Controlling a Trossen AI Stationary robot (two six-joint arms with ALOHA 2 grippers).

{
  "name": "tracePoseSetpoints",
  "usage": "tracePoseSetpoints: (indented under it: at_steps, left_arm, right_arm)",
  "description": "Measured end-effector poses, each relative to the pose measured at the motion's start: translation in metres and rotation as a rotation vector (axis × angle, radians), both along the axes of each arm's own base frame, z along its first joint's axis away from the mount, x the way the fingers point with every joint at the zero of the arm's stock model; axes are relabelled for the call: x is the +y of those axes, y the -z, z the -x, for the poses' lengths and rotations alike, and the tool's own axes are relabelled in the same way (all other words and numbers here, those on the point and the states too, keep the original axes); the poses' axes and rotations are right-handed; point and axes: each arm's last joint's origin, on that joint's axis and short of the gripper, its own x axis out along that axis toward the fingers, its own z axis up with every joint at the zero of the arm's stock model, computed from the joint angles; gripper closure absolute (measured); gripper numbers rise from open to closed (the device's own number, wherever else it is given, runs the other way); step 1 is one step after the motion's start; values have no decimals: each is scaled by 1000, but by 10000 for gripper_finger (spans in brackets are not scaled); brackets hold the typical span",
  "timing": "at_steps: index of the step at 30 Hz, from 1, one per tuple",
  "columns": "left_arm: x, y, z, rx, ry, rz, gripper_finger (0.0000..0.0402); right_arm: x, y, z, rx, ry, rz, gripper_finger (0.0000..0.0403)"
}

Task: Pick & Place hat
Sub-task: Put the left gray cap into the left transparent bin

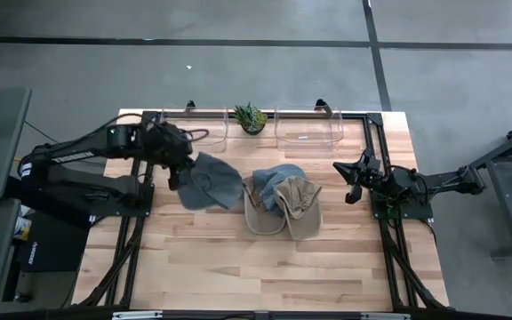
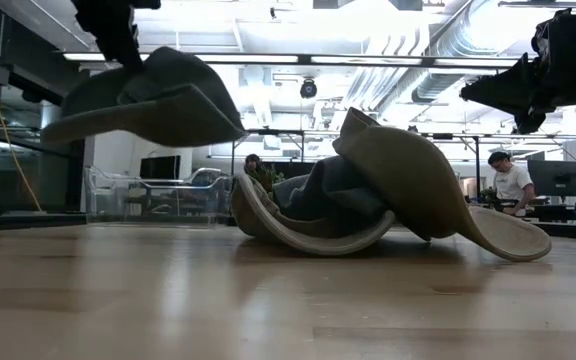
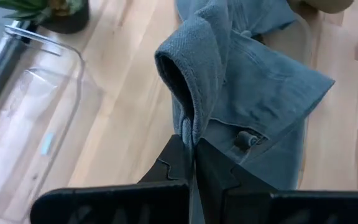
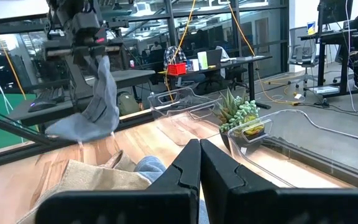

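The left gripper (image 1: 178,169) grips a grey hat (image 1: 212,182), lifted clear. Next, probably carry it to the far-left bin (image 1: 204,124). The right gripper (image 1: 352,182) waits, clenched empty.

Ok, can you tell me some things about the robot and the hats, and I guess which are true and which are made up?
1. The left gripper holds a blue-grey hat up off the table. True.
2. The right gripper holds a hat too. False: it is shut on nothing, off to the side.
3. More hats lie in a pile in the middle of the table. True.
4. The little plant stands on the hat pile. False: it stands at the table's far edge, between two clear bins.
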Motion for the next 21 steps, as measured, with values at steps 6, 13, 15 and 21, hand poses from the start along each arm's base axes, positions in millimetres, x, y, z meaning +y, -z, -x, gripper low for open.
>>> tracePoseSetpoints:
  at_steps: [6,13,15,21]
  left_arm:
    - [9,-16,9,-16,4,51,401]
    - [17,-32,18,-50,3,54,402]
    - [20,-35,19,-63,0,58,402]
    - [32,-41,19,-77,-1,30,402]
  right_arm:
    - [0,0,0,0,0,0,402]
    - [0,0,0,0,0,0,402]
    - [0,0,0,0,0,0,402]
    - [0,0,0,0,0,0,402]
